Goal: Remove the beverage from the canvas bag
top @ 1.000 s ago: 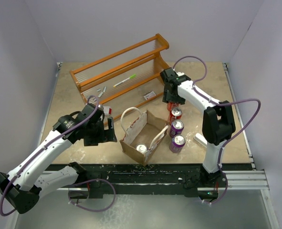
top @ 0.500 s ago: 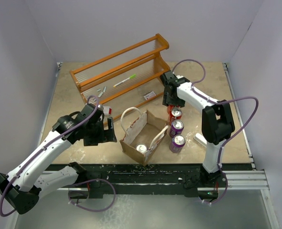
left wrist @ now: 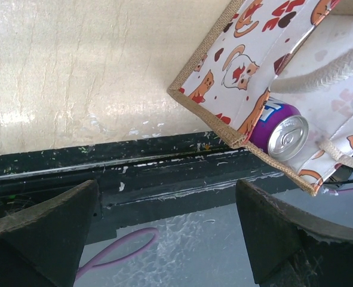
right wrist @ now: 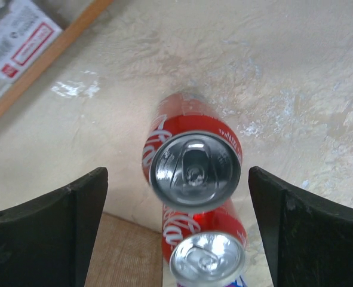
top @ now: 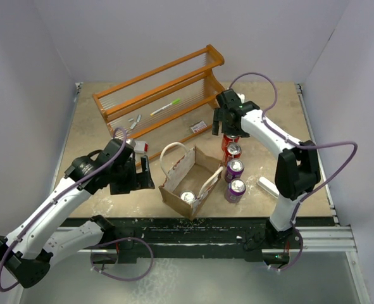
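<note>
The canvas bag (top: 196, 170) stands open near the table's front edge, with cat-printed panels and white handles. One purple can (top: 187, 197) stands inside it, at its near corner. It also shows in the left wrist view (left wrist: 281, 133), behind the bag's wall (left wrist: 224, 54). My left gripper (top: 145, 172) is open and empty just left of the bag, its fingers (left wrist: 39, 233) over the table's edge. My right gripper (top: 228, 126) is open right above an upright red can (right wrist: 194, 164), apart from it. A second red can (right wrist: 207, 257) and two purple cans (top: 235, 168) stand in a row right of the bag.
A wooden rack (top: 161, 95) lies at the back with a green pen (top: 168, 106) on it. A small printed packet (top: 198, 126) lies by the rack. A white object (top: 267, 187) lies right of the cans. A black rail (top: 205, 225) runs along the front edge.
My right gripper has risen a little off the red can, which now stands free, and its elbow has swung right. The left arm has hardly moved.
</note>
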### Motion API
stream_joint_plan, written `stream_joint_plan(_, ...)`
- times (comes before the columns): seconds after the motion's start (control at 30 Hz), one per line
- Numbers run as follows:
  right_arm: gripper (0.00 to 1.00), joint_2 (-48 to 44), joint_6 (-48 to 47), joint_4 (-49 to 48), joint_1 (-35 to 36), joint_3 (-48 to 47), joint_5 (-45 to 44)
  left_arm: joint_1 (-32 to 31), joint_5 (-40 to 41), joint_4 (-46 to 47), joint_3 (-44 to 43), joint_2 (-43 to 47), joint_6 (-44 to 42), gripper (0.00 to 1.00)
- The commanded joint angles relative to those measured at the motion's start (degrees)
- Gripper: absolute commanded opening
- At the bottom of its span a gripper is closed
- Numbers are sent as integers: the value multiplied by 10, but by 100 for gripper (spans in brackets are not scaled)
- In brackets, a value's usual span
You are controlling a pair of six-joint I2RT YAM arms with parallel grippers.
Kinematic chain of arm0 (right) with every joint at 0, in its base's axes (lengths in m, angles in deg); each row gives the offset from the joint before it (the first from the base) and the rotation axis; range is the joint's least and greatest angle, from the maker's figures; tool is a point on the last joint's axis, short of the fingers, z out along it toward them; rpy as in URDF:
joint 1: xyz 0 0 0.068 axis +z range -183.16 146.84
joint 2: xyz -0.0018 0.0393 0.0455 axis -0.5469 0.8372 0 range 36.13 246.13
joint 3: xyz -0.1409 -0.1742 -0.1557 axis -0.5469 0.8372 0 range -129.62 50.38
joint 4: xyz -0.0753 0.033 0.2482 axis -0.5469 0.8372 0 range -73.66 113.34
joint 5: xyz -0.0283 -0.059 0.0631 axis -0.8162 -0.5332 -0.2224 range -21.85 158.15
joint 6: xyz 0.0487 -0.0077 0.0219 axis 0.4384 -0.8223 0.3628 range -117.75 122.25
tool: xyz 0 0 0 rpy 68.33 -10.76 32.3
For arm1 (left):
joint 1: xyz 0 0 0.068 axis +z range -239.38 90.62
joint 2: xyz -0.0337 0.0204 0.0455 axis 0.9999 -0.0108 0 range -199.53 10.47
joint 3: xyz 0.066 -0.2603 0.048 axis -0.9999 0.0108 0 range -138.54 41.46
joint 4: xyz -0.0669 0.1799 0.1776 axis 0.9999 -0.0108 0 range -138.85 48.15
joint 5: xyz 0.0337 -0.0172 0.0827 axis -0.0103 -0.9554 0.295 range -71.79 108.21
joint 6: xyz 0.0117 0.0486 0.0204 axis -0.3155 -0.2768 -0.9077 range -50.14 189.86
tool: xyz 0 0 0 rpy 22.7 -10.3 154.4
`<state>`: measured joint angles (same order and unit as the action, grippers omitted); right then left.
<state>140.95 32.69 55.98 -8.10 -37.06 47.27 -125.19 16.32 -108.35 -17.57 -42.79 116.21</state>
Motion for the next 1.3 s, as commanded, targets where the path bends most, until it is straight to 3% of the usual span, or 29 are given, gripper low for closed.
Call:
stream_joint_plan(0.0,100,-49,-19,4,-2,11,35,-2,-16,19,2,14,11,99)
stream_joint_plan(0.3,100,-170,-49,-8,-2,80,63,-3,-40,51,35,39,34,99)
stream_joint_plan(0.5,100,-271,-80,-8,-2,101,84,-2,-7,53,20,25,22,99)
stream_joint_plan(0.67,100,-327,-56,-7,-2,89,194,-1,0,86,23,19,38,99)
stream_joint_plan(0.9,100,-326,55,-37,14,49,399,-2,-33,162,80,38,89,99)
stream_joint_plan(1.03,100,-314,102,-63,85,32,385,-2,-35,168,90,41,100,99)
stream_joint_plan(1.27,100,-255,131,-22,176,9,346,-2,-36,160,86,44,101,99)
